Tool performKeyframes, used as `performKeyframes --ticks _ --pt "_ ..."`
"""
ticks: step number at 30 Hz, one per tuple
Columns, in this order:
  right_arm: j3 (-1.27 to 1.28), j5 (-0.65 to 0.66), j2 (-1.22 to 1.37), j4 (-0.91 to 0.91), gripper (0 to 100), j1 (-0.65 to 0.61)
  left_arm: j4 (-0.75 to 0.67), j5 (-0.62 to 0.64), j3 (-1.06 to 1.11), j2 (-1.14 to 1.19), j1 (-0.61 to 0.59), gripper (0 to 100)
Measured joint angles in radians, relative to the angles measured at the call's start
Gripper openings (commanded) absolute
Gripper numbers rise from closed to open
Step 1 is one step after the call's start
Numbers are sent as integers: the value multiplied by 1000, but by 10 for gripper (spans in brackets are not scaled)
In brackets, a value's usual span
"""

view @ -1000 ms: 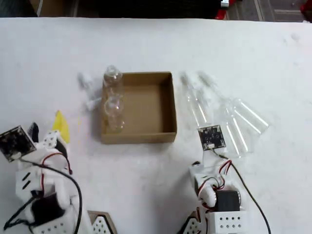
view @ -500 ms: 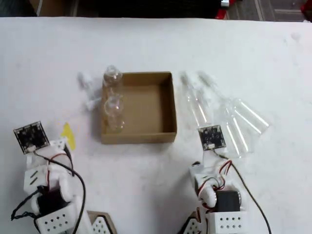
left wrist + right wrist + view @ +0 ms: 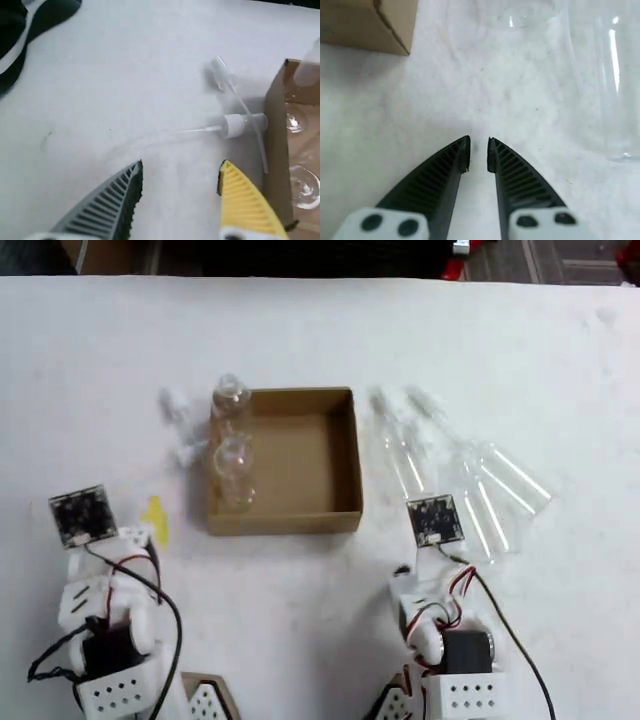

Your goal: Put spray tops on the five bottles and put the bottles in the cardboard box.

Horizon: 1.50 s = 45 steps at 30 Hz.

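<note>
The cardboard box lies open at the table's middle. Two clear bottles without tops stand upright inside along its left wall. Two loose spray tops lie on the table just left of the box, seen close as spray tops beyond my left gripper, which is open and empty above bare table. Three clear bottles lie right of the box. My right gripper is shut just above the table, short of those bottles.
The box's near right corner is close to my right gripper. The left arm and right arm sit at the table's near edge. White table surface stretches wide behind the box.
The left arm has swung right toward the box and the loose spray tops. The right arm, the box and the bottles have not moved.
</note>
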Motion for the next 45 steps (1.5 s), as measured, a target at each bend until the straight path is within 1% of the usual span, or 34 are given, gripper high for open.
performKeyframes --ticks 2,6,9,12,16,18,20,23,26,28,37,42,45 --pt "0 0 0 -87 50 0 6 0 0 0 38 234" --pt "0 -2 0 -328 50 0 6 -8 12 0 71 234" --pt "0 -2 0 -437 50 0 11 -78 14 0 103 234" --pt "0 -2 0 -445 50 0 43 -133 14 0 143 234" --pt "0 -2 0 -442 50 3 46 -137 14 0 150 234" --pt "0 3 0 -442 50 38 46 -137 14 0 150 234" --pt "0 61 0 -442 50 83 46 -137 14 0 150 234" --pt "0 203 0 -442 50 172 46 -137 14 0 150 234" --pt "0 338 0 -443 50 207 46 -137 14 0 150 234" --pt "0 382 0 -443 50 212 46 -137 14 0 150 234" --pt "-34 405 2 -451 50 216 46 -137 14 0 150 234" --pt "-203 405 0 -376 50 207 46 -137 14 0 150 234" --pt "-311 419 35 -318 50 157 46 -137 14 0 150 234"
